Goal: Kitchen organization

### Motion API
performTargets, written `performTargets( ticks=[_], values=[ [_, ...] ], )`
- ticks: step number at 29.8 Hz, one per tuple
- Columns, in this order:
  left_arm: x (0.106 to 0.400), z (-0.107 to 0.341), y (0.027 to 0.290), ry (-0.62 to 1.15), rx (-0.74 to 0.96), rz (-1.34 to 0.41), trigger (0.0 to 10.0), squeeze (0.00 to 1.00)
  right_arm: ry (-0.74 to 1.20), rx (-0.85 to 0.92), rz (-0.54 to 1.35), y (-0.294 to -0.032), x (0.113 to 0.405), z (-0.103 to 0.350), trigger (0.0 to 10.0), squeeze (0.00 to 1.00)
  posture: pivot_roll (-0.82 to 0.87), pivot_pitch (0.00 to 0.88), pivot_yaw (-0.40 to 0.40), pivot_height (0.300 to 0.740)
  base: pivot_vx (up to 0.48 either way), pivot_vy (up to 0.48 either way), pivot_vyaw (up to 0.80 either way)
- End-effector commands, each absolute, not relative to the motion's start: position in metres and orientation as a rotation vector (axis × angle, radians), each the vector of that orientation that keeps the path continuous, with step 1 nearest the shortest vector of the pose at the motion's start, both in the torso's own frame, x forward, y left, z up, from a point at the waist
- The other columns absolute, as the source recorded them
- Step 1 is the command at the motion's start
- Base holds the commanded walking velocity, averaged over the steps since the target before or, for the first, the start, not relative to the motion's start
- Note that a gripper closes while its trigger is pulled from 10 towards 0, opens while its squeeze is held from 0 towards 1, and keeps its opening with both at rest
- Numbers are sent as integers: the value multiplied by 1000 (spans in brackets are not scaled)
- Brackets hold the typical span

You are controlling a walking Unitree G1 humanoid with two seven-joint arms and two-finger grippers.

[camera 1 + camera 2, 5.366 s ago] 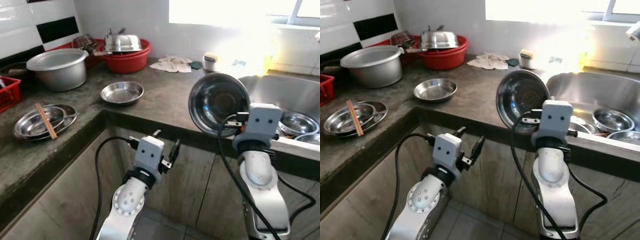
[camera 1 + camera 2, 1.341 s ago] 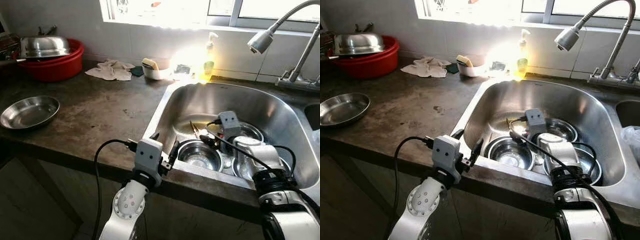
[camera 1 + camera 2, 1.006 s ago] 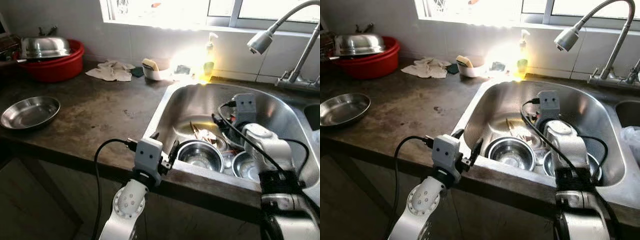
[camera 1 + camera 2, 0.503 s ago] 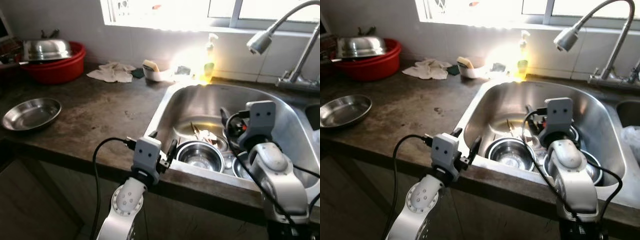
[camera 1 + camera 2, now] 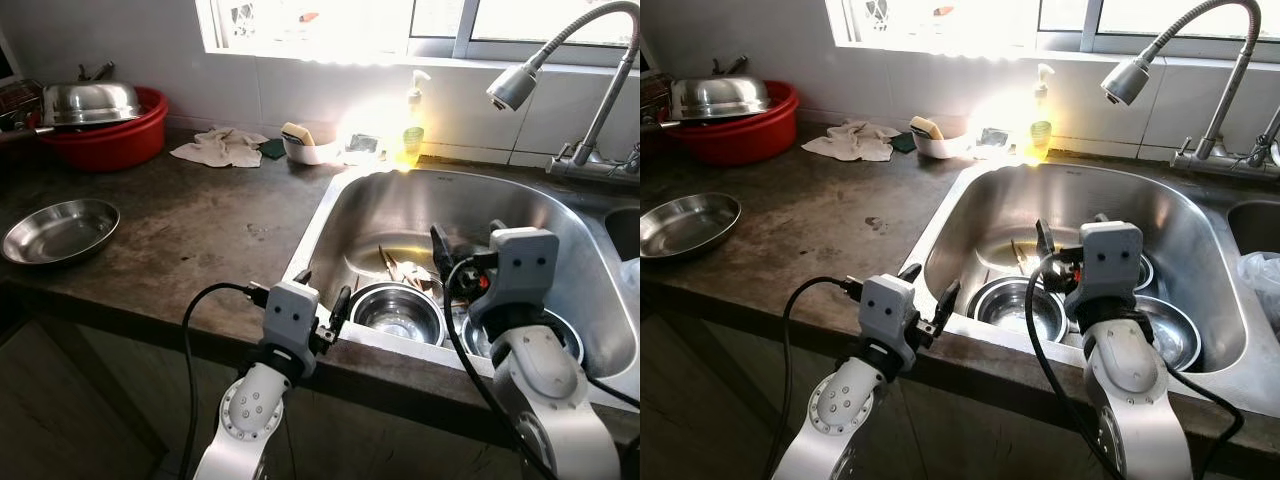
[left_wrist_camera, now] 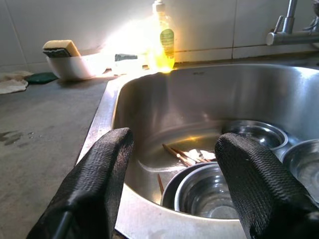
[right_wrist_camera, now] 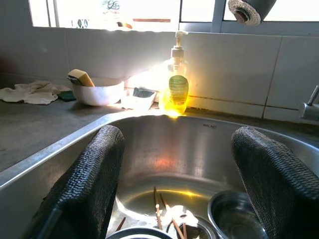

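Note:
The steel sink holds several steel bowls. One bowl sits by the sink's near wall, and another is half hidden behind my right arm. Chopsticks and scraps lie on the sink's bottom. My right gripper hangs above the bowls, open with nothing between its fingers. My left gripper is open and empty at the counter's front edge, just left of the sink. A shallow steel plate rests on the dark counter at far left.
A red basin with a steel pot in it stands at the back left. A cloth, a white dish with a sponge and a soap bottle line the back wall. A faucet head overhangs the sink.
Earlier my right gripper held a steel bowl over the counter; the view has since turned to the sink. That gripper was low among the bowls, then rose back toward me, empty. The left arm moved toward the sink.

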State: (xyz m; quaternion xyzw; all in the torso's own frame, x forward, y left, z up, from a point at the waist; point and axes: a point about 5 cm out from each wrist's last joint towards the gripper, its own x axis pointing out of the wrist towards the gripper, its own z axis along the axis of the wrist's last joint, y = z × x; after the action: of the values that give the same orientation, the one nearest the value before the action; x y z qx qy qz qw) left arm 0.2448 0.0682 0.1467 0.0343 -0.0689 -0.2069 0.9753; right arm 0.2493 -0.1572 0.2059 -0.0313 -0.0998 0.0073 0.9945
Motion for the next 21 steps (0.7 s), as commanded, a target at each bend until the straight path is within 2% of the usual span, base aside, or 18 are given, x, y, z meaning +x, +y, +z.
performTargets(
  ticks=[1,12,21],
  values=[
    [243,151,68,-151,64,-421,10000,0,-243,-62,11,-155,245,213,10000,0,99,0,-10,740,0,0,0],
    [244,151,68,-148,71,-423,10000,0,-244,-88,30,-150,251,210,10000,0,101,0,-10,740,0,0,45],
    [244,148,67,-139,77,-436,10000,0,-233,-58,32,-148,253,206,10000,0,99,0,-4,740,0,392,0]
  ],
)
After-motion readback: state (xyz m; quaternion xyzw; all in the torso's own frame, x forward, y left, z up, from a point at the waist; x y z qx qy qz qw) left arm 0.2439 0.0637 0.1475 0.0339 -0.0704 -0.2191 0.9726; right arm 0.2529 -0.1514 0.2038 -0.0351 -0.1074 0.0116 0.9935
